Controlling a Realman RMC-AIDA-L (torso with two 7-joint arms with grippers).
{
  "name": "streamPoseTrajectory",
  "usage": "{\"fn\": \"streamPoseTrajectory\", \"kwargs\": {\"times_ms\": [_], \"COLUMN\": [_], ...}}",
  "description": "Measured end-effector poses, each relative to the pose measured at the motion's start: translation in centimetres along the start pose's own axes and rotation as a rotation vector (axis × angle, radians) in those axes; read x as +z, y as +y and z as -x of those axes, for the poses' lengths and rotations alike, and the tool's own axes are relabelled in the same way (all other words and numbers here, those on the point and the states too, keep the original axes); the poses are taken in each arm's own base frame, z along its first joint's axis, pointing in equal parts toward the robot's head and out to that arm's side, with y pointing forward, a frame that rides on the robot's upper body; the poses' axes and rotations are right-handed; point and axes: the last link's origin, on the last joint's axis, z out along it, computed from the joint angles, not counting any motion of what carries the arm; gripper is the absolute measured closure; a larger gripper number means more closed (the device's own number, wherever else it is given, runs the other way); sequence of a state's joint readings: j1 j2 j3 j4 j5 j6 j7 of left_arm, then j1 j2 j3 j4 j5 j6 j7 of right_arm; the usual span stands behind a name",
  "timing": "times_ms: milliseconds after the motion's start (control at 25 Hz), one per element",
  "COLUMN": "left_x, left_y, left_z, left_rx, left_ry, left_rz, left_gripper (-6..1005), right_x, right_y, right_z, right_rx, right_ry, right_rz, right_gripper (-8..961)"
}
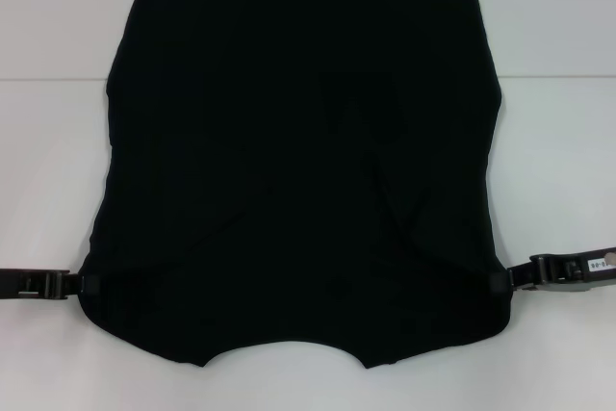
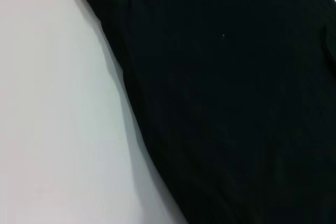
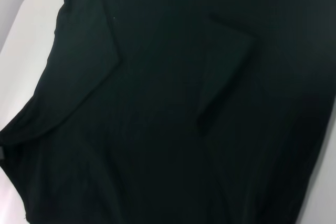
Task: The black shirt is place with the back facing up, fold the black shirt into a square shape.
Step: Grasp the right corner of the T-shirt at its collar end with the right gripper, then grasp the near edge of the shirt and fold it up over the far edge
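At nine and three o'clock, my left fingers (image 1: 91, 284) are shut and right fingers (image 1: 500, 278) still closing on the black shirt (image 1: 303, 161). It's soft, limp; grip the shoulder corners.

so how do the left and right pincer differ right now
The left pincer meets the black shirt at its left edge, the right pincer at its right edge. The right pincer's arm carries a pale label; the left pincer's shows none. The right one sits slightly higher in the head view. Both are black, level and near the shirt's lower corners on the white table.
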State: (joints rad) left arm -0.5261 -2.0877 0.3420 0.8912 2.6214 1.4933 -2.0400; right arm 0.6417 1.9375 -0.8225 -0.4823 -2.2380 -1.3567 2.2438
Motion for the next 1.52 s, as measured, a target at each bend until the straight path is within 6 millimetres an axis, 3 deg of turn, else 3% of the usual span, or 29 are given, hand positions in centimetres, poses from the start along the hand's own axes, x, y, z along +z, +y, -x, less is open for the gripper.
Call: {"fn": "streamPoseTrajectory", "kwargs": {"times_ms": [120, 480, 800, 1280, 1520], "left_x": [0.0, -1.4, -2.0, -2.1, -1.8], "left_y": [0.1, 0.0, 1.7, 3.9, 4.7], "left_z": [-0.2, 0.7, 2.8, 7.7, 9.1], "left_rx": [-0.002, -0.082, -0.08, -0.091, -0.092], "left_ry": [0.015, 0.074, 0.046, 0.007, 0.003], "left_rz": [0.007, 0.071, 0.217, 0.399, 0.446], "left_gripper": [943, 943, 945, 944, 944], "right_x": [-0.6, -3.9, -6.5, -9.6, -10.9], "right_y": [-0.2, -2.1, -3.4, -5.5, -5.6], "right_z": [-0.6, -3.2, -5.4, -10.4, -11.5], "right_rx": [-0.009, -0.002, -0.02, -0.017, -0.015], "right_ry": [-0.015, -0.119, -0.141, -0.151, -0.159], "right_rz": [0.032, 0.083, 0.086, 0.053, 0.056], "right_gripper": [900, 890, 880, 867, 860]}}
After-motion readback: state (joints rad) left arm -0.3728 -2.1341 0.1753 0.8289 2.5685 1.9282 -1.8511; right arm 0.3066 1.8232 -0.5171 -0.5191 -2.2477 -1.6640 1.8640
